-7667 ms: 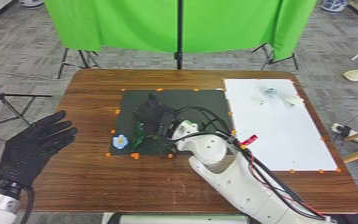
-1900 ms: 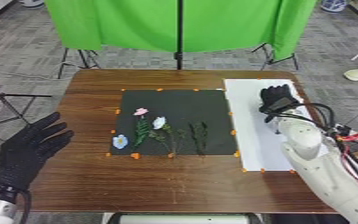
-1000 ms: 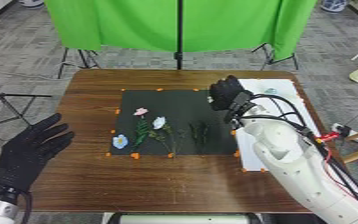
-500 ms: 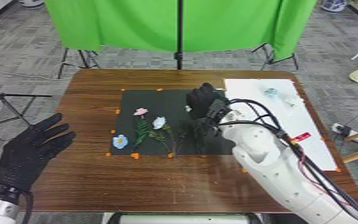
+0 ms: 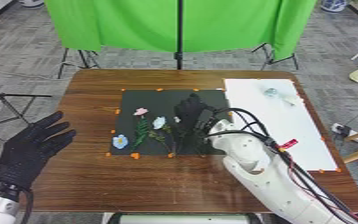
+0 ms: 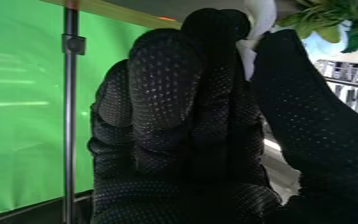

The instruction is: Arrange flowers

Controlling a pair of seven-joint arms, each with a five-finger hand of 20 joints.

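Observation:
In the head view my right hand (image 5: pixel 191 111) is over the right half of the black mat (image 5: pixel 135 98). In the right wrist view the thumb and fingers of that hand (image 6: pixel 167 100) pinch a white flower (image 6: pixel 261 15). On the mat lie a blue flower (image 5: pixel 119 141) at the near left, a pink flower (image 5: pixel 141 111) and a white flower (image 5: pixel 159 122) with its stem toward the near edge. My right hand partly covers the stems right of these. My left hand (image 5: pixel 29 147) is open, left of the mat.
A white sheet (image 5: pixel 278 135) lies to the right of the mat, with a pale blue flower (image 5: pixel 270 92) and a whitish flower (image 5: pixel 290 101) on its far part. Orange marks (image 5: pixel 135 155) line the mat. A green curtain (image 5: pixel 122 30) hangs behind the table.
From over the white sheet my right hand has moved left, over the mat, and now holds a white flower. One pale flower is gone from the sheet. My left hand has barely moved.

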